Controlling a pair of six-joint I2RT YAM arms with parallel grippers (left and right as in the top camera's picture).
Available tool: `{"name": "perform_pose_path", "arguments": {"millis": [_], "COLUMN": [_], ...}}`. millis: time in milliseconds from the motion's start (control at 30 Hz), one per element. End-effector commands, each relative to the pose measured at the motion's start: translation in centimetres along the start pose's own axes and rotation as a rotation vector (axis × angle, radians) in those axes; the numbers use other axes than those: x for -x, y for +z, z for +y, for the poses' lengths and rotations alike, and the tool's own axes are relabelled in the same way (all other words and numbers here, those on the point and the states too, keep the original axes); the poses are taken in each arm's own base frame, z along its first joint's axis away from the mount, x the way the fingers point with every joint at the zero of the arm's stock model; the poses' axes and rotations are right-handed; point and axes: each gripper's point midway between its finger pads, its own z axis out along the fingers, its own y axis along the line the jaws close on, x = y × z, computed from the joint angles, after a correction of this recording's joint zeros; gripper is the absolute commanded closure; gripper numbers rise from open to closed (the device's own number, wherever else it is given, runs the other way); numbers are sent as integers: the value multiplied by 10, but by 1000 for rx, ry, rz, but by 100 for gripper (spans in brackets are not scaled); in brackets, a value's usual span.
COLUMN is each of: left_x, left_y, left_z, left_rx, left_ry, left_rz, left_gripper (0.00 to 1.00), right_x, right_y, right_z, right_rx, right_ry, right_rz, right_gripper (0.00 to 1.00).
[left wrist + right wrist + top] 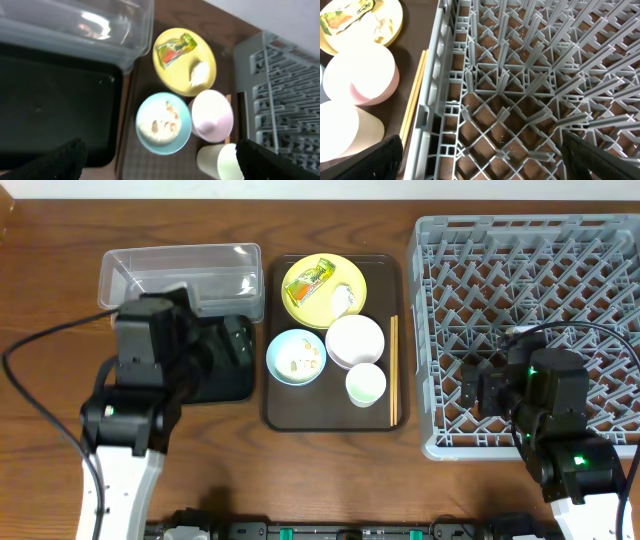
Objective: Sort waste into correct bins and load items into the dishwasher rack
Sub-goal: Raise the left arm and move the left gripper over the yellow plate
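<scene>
A yellow plate on the brown serving tray holds a yellow-green wrapper and whitish scraps. A light blue bowl with scraps, a pinkish-white bowl, a white cup and chopsticks lie there too. My left gripper is open and empty above the black tray, beside the blue bowl. My right gripper is open and empty over the grey rack, near its left wall. The clear tub is at the back left.
The brown serving tray sits between the black tray and the rack. In the right wrist view the chopsticks lie just outside the rack's wall. Cables trail from both arms.
</scene>
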Motion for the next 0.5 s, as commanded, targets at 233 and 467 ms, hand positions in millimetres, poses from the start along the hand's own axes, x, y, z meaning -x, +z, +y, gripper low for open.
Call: {"name": "perform_pose_path", "arguments": {"millis": [233, 467], "left_x": [47, 1], "left_y": [52, 53], "left_z": [-36, -24], "left_rx": [-17, 48], "left_ry": [209, 194], "left_rz": [133, 377], "left_gripper": [2, 2], "right_x": [7, 5], "right_y": [-4, -2], "right_z": [4, 4], "right_rx": [13, 13], "right_ry": [-11, -11], "right_rz": [-16, -4], "right_gripper": [1, 1]}}
